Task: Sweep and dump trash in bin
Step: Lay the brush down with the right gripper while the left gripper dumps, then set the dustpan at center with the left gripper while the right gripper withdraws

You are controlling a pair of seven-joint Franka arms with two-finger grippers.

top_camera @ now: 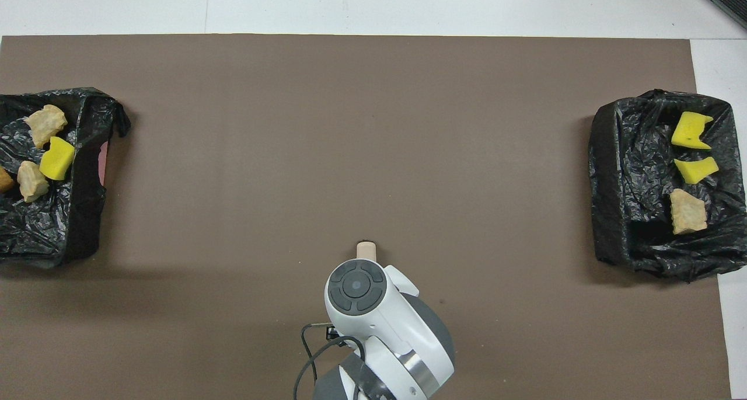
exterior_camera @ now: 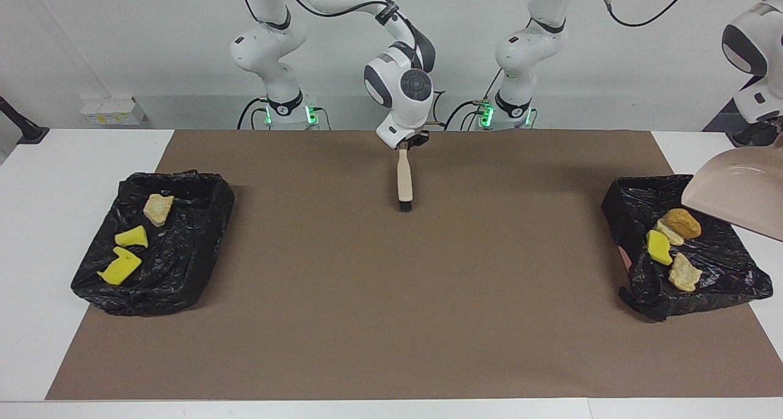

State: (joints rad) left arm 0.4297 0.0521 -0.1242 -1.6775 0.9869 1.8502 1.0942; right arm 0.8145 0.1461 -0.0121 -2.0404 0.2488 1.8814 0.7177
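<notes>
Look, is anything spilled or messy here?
Nothing spilled: all the trash sits in the two bagged bins. Only the black bag at the left arm's end sags, baring its bin's pink wall.

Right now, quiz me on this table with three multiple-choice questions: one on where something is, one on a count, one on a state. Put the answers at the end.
1. Where is the brush?
A. In a bin
B. On the brown mat, between the two bins
C. On the bare white tabletop

2. How many yellow sponge pieces lie in the bin at the right arm's end?
A. One
B. Two
C. Four

3. How is the dustpan placed?
A. Flat on the mat
B. Standing in the bin at the right arm's end
C. Raised and tilted over the bin at the left arm's end

Answers:
1 B: the brush is mid-mat, with its handle end at the right gripper.
2 B: two yellow pieces lie beside one beige chunk.
3 C: the dustpan hangs slanted above that bin's rim.
</notes>
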